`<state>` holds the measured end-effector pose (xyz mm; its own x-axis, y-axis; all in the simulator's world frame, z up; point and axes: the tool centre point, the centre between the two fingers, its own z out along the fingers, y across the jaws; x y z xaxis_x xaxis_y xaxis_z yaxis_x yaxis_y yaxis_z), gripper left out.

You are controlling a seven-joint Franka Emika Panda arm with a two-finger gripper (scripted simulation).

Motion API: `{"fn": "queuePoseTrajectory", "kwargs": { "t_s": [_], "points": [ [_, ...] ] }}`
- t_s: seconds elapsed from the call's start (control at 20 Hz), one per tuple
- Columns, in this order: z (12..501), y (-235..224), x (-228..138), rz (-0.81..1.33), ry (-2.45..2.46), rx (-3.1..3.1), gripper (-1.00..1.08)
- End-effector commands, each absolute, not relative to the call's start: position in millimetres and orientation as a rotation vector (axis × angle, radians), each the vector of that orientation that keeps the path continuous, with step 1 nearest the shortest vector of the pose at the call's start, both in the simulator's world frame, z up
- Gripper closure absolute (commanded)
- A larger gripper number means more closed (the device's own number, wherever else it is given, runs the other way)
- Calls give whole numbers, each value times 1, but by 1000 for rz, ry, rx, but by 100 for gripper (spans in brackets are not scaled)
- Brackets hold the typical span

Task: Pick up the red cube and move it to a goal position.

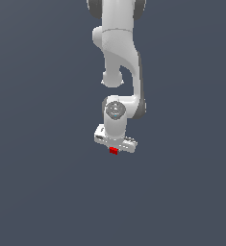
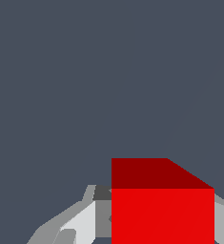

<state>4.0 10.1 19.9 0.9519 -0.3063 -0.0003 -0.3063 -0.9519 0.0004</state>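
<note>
The red cube (image 1: 114,151) shows as a tiny bright red block just under the white hand of the arm, in the middle of the exterior view. My gripper (image 1: 114,150) sits right over it, its fingers mostly hidden by the hand. In the wrist view the red cube (image 2: 162,209) fills the space between the two grey fingers (image 2: 82,224), which press against its sides. The gripper (image 2: 156,219) is shut on the cube.
A plain dark grey-blue surface (image 1: 47,182) surrounds the arm on all sides. The white arm (image 1: 119,57) comes down from the upper edge of the exterior view. No other objects show.
</note>
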Motion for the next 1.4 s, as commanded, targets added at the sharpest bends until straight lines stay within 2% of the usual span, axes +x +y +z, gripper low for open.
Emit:
{"fn": "queuePoseTrajectory", "kwargs": {
  "t_s": [0.0,0.6,1.35],
  "points": [
    [20,10,4,0,-487,3103,108],
    [43,11,-10,-1,-487,3104,108],
    [136,12,-67,-1,-487,3104,108]
  ]
}}
